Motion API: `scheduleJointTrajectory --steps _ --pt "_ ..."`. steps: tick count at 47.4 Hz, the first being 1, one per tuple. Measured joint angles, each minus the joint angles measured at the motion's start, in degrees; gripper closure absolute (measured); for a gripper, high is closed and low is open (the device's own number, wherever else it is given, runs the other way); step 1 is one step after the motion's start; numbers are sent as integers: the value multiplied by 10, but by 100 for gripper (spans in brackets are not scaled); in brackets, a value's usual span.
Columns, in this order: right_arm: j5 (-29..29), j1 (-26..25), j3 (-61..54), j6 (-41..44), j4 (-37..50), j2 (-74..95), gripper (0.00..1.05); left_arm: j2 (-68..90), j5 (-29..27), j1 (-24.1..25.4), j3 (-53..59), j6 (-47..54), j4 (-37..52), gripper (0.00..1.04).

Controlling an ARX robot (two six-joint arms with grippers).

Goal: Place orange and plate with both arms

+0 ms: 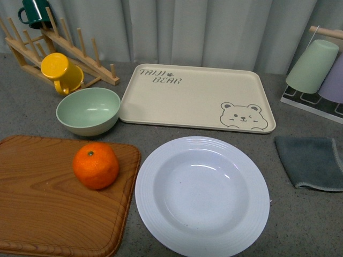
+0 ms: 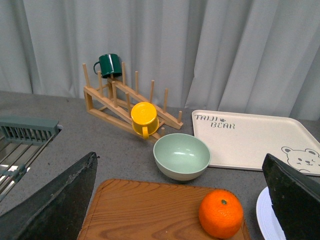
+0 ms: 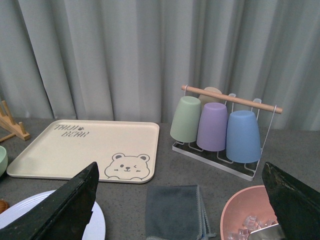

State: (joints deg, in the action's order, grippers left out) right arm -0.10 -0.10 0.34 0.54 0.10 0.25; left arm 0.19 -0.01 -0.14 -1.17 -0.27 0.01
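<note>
The orange sits on a wooden cutting board at the front left. The white plate lies empty on the grey counter just right of the board. Neither gripper shows in the front view. In the left wrist view my left gripper is open and empty, with its fingers wide apart above the board; the orange lies between them, nearer the right one, and a sliver of the plate shows. In the right wrist view my right gripper is open and empty, and the plate's edge shows.
A cream bear tray lies behind the plate. A pale green bowl, a yellow mug and a wooden rack stand at the back left. A grey cloth and a cup rack are on the right, with a pink bowl of ice.
</note>
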Motion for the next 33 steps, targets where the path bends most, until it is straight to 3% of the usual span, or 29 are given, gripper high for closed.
scheduleJointTrajectory --steps 33 --pt "0 0 0 0 0 0 9 0 0 0 0 0 0 6"
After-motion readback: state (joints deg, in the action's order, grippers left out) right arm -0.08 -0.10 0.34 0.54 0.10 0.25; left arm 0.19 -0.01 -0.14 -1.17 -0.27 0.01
